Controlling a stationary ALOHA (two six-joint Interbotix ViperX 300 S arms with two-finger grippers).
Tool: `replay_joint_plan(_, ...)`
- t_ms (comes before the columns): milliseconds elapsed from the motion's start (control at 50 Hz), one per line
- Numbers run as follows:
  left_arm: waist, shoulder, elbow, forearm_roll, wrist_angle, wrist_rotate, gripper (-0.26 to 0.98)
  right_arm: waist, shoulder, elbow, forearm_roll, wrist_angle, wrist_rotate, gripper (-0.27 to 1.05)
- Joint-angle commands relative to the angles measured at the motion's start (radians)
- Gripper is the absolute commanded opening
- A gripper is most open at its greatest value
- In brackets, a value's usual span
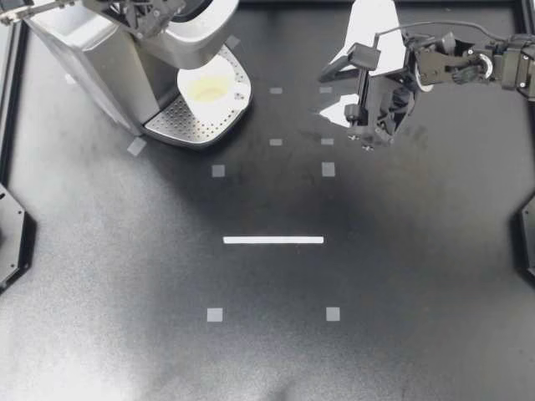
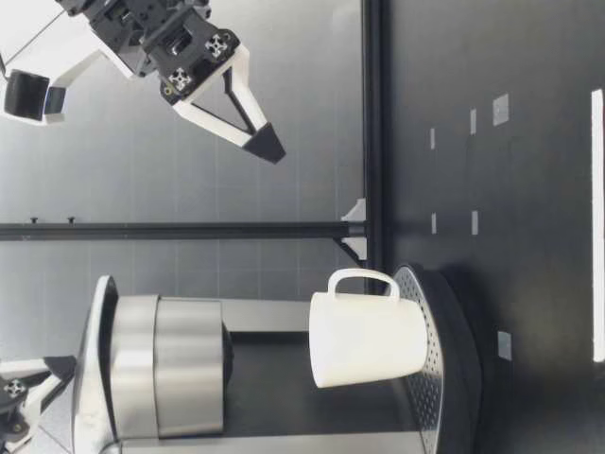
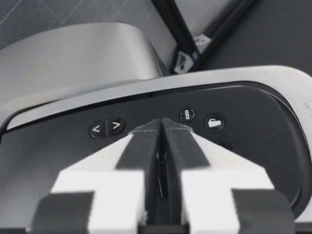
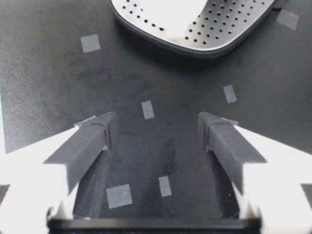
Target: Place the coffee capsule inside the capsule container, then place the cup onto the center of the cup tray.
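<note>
A white cup (image 1: 211, 86) stands upright on the perforated cup tray (image 1: 180, 125) of the coffee machine (image 1: 100, 50), handle toward the right; the low view shows the cup (image 2: 364, 339) on the tray (image 2: 430, 378) under the machine's head. My left gripper (image 1: 159, 18) is over the machine's top. In its wrist view the left gripper (image 3: 161, 129) is shut, empty, its tips against the lid by the buttons. My right gripper (image 1: 326, 93) hovers open right of the tray, high above the table (image 2: 267, 144). Nothing lies between its fingers (image 4: 156, 126). No capsule shows anywhere.
Small grey tape squares (image 1: 218, 170) and a white tape strip (image 1: 273, 240) mark the black table. A black frame rail (image 2: 373, 123) runs along the far edge. The tray's rim (image 4: 195, 46) lies ahead of the right gripper.
</note>
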State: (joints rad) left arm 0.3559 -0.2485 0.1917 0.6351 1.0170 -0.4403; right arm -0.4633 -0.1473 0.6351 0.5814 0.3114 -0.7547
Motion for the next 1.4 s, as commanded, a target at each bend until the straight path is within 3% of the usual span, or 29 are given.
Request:
replay_joint_plan(0,0.011,0.005,0.008,-0.025,0.026,-0.003,0.11,-0.005,-0.011,-0.012,0.002,-0.009,0.000,0.62)
replay_joint_plan(220,0.014,0.008,0.029,-0.063,0.028,0.002,0.11,-0.005,-0.009,-0.012,0.002,-0.018,0.000,0.62)
replay_joint_plan(680,0.014,-0.043,-0.034,-0.015,-0.107,0.005,0.11,0.012,-0.009,-0.012,0.005,-0.020,0.003,0.62)
replay_joint_plan(940,-0.037,-0.025,-0.037,-0.021,-0.112,0.015,0.11,0.012,-0.008,-0.012,0.005,-0.034,0.002,0.62)
replay_joint_plan(1380,-0.043,-0.006,-0.031,-0.023,-0.078,0.017,0.11,0.012,-0.006,-0.012,0.005,-0.038,0.002,0.62)
